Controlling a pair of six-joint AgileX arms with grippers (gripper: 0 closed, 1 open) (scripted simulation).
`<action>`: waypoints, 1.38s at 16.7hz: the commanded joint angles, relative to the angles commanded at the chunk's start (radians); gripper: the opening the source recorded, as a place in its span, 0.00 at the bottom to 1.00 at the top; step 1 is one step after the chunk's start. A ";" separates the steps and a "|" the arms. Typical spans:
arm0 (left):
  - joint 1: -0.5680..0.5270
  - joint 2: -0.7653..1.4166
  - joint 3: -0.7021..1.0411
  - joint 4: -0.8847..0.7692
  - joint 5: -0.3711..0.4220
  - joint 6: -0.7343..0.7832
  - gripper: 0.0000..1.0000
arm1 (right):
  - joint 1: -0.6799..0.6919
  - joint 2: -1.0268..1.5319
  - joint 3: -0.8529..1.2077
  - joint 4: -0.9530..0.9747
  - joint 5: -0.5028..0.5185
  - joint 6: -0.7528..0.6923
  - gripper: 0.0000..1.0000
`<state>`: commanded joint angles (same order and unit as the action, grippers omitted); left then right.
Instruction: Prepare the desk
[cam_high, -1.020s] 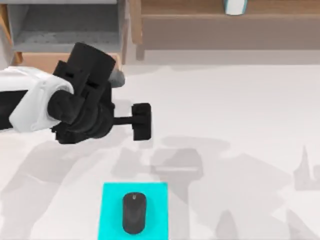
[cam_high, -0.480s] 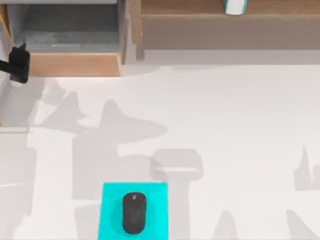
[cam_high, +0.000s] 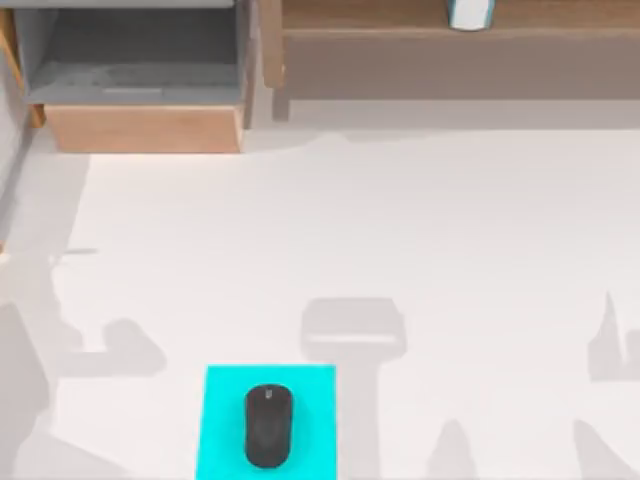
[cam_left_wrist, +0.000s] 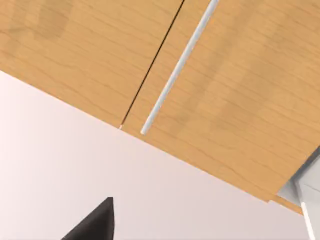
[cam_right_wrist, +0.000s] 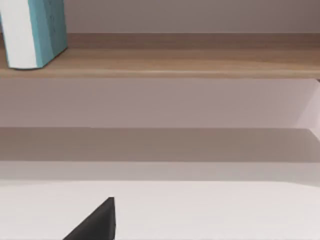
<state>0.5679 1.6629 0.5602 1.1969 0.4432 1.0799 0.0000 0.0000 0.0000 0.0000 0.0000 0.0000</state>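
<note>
Desk: broad white tabletop, spanning the top view from left to right, with grey shadows across its near half. A cyan pad lies flat on the desk at the near edge, left of centre. A black mouse rests on the pad, roughly centred on it.

At the far left of the desk stands a tan wooden box unit with a grey interior. Beside it, a wooden shelf runs along the far edge toward the right. A teal and white box stands upright on the shelf.

Left gripper: a dark wedge at the frame edge of the left wrist view, above the white desk surface and facing a wooden panel fitted with a thin silver bar. Open or closed state: cannot tell.

Right gripper: a dark wedge in the right wrist view, above the desk and facing the shelf and the teal and white box. Open or closed state: cannot tell.
</note>
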 joint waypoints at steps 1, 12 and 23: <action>0.035 0.022 -0.027 0.068 0.020 0.077 1.00 | 0.000 0.000 0.000 0.000 0.000 0.000 1.00; 0.090 0.312 -0.173 0.381 0.157 0.509 1.00 | 0.000 0.000 0.000 0.000 0.000 0.000 1.00; 0.039 0.344 -0.086 0.328 0.107 0.508 1.00 | 0.000 0.000 0.000 0.000 0.000 0.000 1.00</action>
<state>0.6073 2.0072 0.4741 1.5247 0.5499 1.5879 0.0000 0.0000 0.0000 0.0000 0.0000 0.0000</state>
